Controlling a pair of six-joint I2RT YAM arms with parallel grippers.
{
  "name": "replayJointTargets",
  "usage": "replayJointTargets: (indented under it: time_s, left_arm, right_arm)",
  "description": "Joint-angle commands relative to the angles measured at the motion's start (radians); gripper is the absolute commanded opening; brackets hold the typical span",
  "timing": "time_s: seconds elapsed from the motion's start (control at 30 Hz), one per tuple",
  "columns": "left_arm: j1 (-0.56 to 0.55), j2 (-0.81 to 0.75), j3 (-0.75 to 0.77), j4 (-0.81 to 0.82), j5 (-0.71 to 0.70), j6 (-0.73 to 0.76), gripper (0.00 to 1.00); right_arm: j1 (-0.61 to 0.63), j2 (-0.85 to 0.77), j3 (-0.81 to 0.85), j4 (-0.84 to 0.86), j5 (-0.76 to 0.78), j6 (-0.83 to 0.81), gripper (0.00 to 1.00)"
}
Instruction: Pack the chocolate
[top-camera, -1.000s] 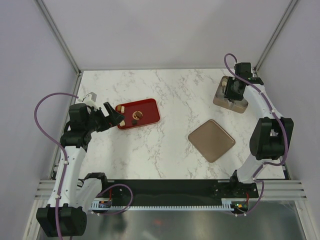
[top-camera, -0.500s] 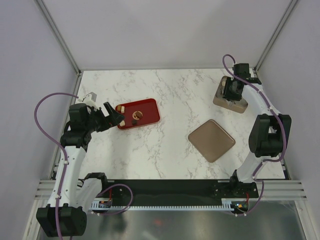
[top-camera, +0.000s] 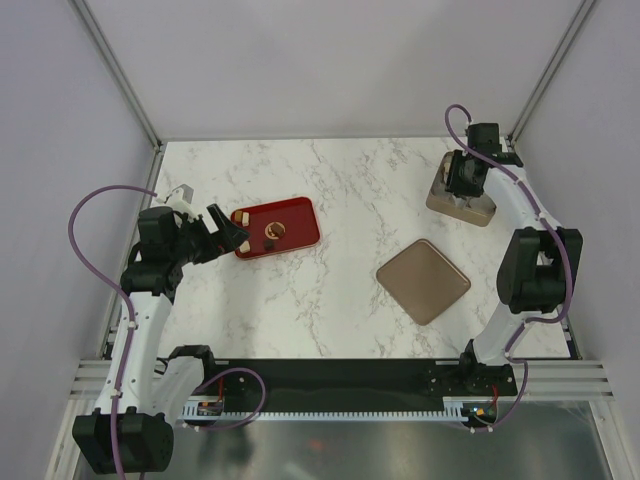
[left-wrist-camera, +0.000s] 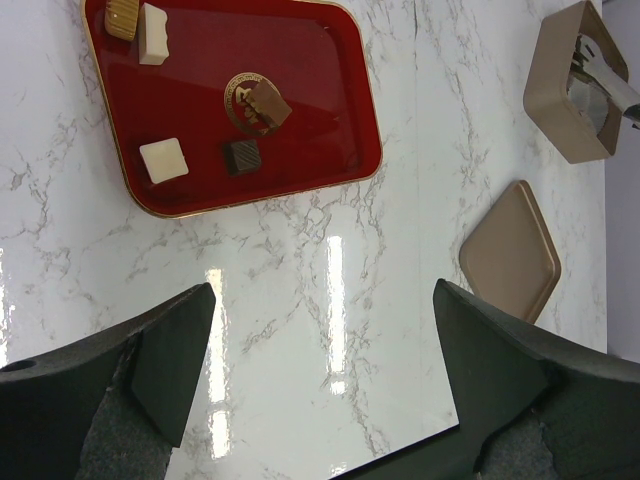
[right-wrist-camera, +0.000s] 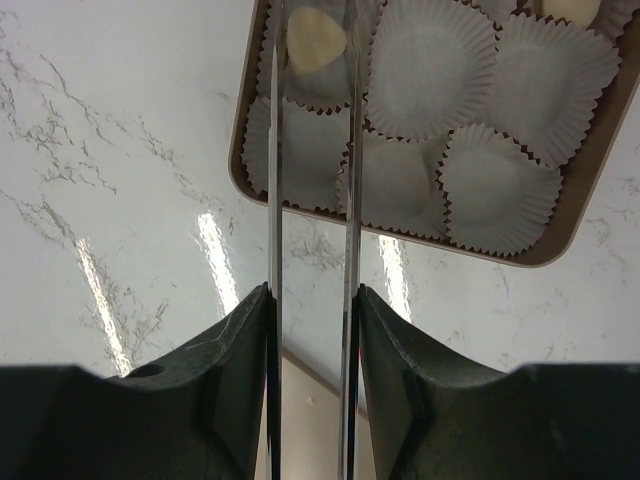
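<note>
The chocolate pieces lie in a red tray (left-wrist-camera: 330, 90): two cream ones (left-wrist-camera: 163, 160), a dark one (left-wrist-camera: 241, 156), a brown one (left-wrist-camera: 262, 103) and a ribbed tan one (left-wrist-camera: 122, 15). My left gripper (left-wrist-camera: 325, 300) is open and empty, above the table just near of the tray; in the top view it (top-camera: 225, 232) is at the tray's left end (top-camera: 300, 212). My right gripper (right-wrist-camera: 312, 295) is shut on metal tongs (right-wrist-camera: 350, 150) over the tan box (right-wrist-camera: 560, 245). A cream chocolate (right-wrist-camera: 315, 40) sits between the tong blades in a paper cup. Another cream piece (right-wrist-camera: 572, 8) lies further in.
The box (top-camera: 462, 195) at the far right holds several white paper cups (right-wrist-camera: 430, 65). The flat brown square lid (top-camera: 423, 281) lies on the marble near the right arm; it also shows in the left wrist view (left-wrist-camera: 510, 250). Frame posts and walls bound the table.
My right gripper has shifted slightly farther back over the box. The left arm and the tray have not moved.
</note>
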Motion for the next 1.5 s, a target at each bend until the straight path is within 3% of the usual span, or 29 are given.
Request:
replayJointTargets:
  time_s: [0.0, 0.27, 0.7, 0.93, 1.1, 1.47]
  left_arm:
    - [0.005, -0.001, 0.008, 0.033, 0.029, 0.03, 0.98]
    - [0.005, 0.002, 0.011, 0.031, 0.03, 0.031, 0.98]
    - [0.003, -0.001, 0.003, 0.034, 0.035, 0.031, 0.98]
    - [-0.009, 0.046, -0.003, 0.049, 0.047, 0.024, 0.98]
    - [-0.012, 0.068, -0.011, 0.06, 0.055, 0.024, 0.97]
    - [-0.012, 0.02, -0.011, 0.071, 0.006, 0.03, 0.97]
  right_arm:
    - [0.003, 0.017, 0.041, 0.039, 0.028, -0.012, 0.47]
    - [0.005, 0.022, 0.07, 0.039, 0.06, -0.032, 0.52]
    - [0.012, -0.116, 0.128, -0.032, -0.06, -0.014, 0.51]
    - [0.208, -0.186, 0.113, -0.03, -0.069, 0.018, 0.5]
    - [0.4, -0.169, 0.147, -0.025, -0.073, 0.002, 0.5]
    - [0.701, -0.049, 0.13, 0.025, -0.067, -0.061, 0.51]
